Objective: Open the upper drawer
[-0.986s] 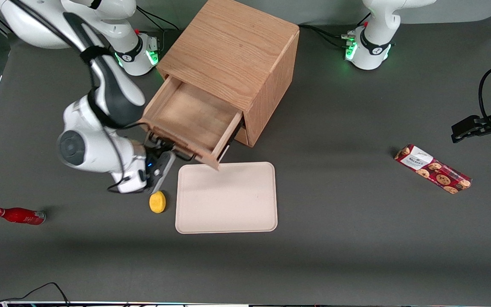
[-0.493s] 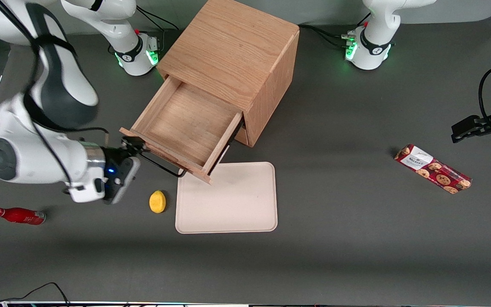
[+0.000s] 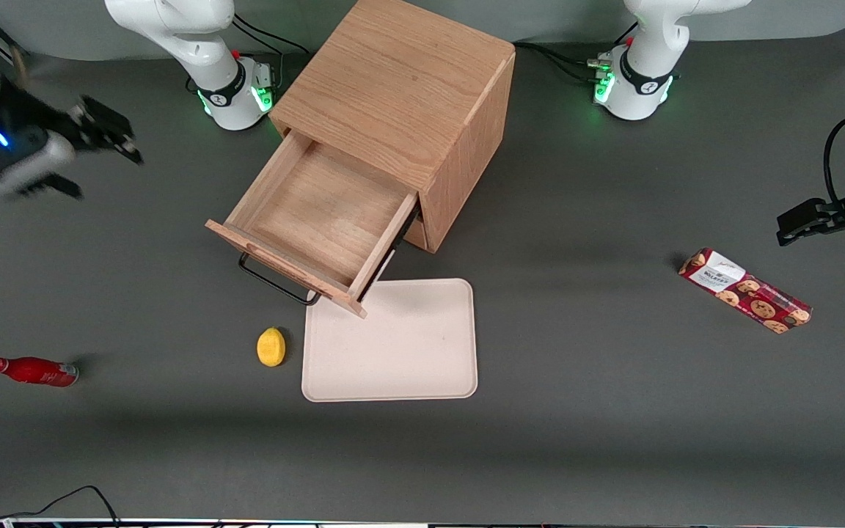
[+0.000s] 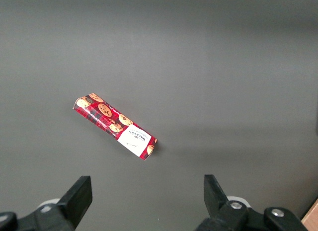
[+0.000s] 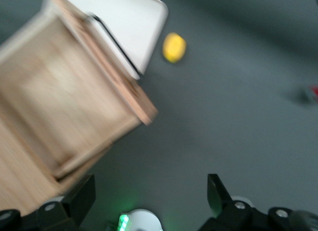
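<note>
Upper drawer (image 3: 312, 220) stood pulled well out of cabinet (image 3: 400, 95), interior bare (task looked done). Gripper (image 3: 103, 136) hung released, well apart from handle (image 3: 276, 282).

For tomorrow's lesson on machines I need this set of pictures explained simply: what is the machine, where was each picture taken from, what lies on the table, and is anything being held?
Two white robot arms stand at a grey table. One picture looks down from the front; the other two come from cameras on the arms' wrists. The working arm's gripper hangs open above the table toward its own end, away from the oak cabinet, holding nothing. The cabinet's upper drawer is pulled out and looks empty. Nearer the front camera lie a beige tray and a small yellow lemon-like object, with a red bottle lying flat. A red biscuit packet lies toward the parked arm's end.
</note>
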Controlling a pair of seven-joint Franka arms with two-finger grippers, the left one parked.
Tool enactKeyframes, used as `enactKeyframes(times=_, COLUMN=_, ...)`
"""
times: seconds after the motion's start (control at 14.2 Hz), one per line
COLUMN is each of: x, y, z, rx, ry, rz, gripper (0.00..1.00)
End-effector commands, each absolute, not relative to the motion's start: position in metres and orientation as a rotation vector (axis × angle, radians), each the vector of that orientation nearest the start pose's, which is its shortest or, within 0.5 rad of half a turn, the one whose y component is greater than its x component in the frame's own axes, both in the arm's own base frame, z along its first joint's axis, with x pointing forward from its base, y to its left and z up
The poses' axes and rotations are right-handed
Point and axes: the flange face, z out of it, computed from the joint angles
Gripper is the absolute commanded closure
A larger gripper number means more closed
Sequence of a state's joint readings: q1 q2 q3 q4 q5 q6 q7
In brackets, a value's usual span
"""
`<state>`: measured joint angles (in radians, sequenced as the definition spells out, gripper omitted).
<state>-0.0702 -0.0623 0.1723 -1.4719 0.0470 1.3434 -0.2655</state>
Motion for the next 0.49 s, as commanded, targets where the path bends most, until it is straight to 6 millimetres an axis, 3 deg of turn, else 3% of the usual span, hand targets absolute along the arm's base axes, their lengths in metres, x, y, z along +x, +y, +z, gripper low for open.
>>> enactKeyframes(times=0.0, x=0.505, y=0.009, z=0.660, rx=-3.110, ry=-0.440, rz=0.142, gripper=0.00)
enactKeyframes(times=0.14, x=0.499, y=-0.017, z=0.665, rx=-3.106, ry=-0.355, rz=0.118, gripper=0.00)
enactKeyframes(times=0.42, x=0.497, y=-0.007, z=0.668, rx=-3.127, ry=-0.256, rz=0.138, gripper=0.00)
